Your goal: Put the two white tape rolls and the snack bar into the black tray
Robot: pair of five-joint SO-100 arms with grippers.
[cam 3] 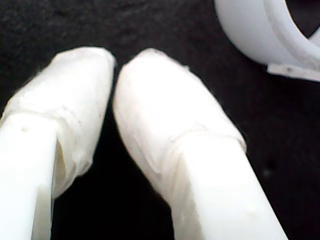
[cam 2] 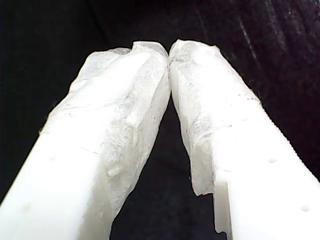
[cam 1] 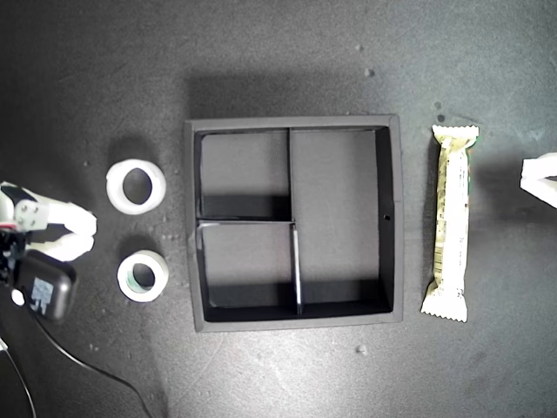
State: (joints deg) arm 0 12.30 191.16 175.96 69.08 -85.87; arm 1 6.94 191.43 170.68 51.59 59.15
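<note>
The second claw (cam 3: 114, 67), pressed together and empty, sits at the exterior view's left with the all-white tape roll (cam 1: 113, 187) and the green-cored tape roll (cam 1: 126, 279) near its tips, between it and the black tray (cam 1: 291, 124), so this arm is judged the nearer.

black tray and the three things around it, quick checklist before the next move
1. Black tray free: ok, all three sections empty.
2. All-white tape roll graspable: ok, flat, apart from the tray, on the exterior view's left.
3. Green-cored tape roll graspable: ok, flat, clear of the other roll.
4. Snack bar graspable: ok, beside the tray on the exterior view's right, not touching.
5. My second gripper ready to grasp: not ok, shut, empty.
6. My first gripper ready: not ok, shut, empty.
</note>
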